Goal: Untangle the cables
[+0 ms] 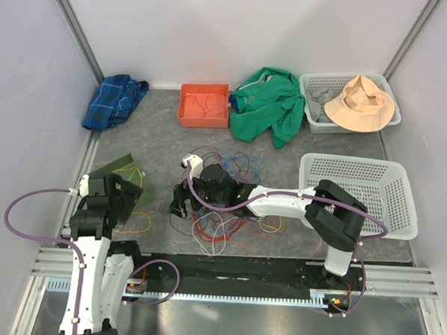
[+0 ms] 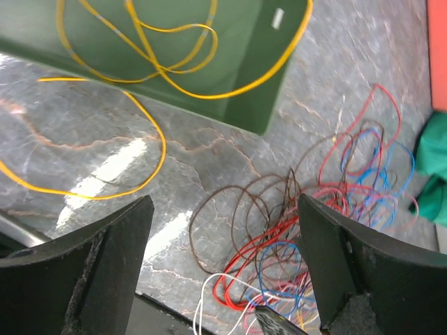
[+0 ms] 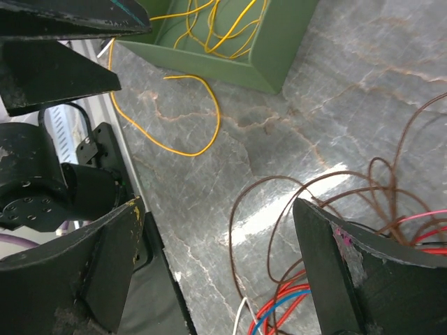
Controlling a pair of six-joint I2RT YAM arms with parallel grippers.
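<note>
Cables point(image 1: 219, 231) are lying in a loose multicolour tangle mid-table point(image 1: 158, 134), with yellow ones sitting in the green tray point(image 2: 244, 49) and a yellow strand point(image 2: 163, 143) lying beside it; right gripper point(image 3: 223, 279) is hanging spread and empty over the brown loops point(image 3: 293, 180); left gripper point(image 2: 227, 279) is likewise gaping, grasping nothing. Risk: jaws closing here are probably catching several strands together, so a pull is tightening knots or dragging the pile. Right arm is covering the tangle's core from above; crossings are blurring; most cable ends are not showing.
</note>
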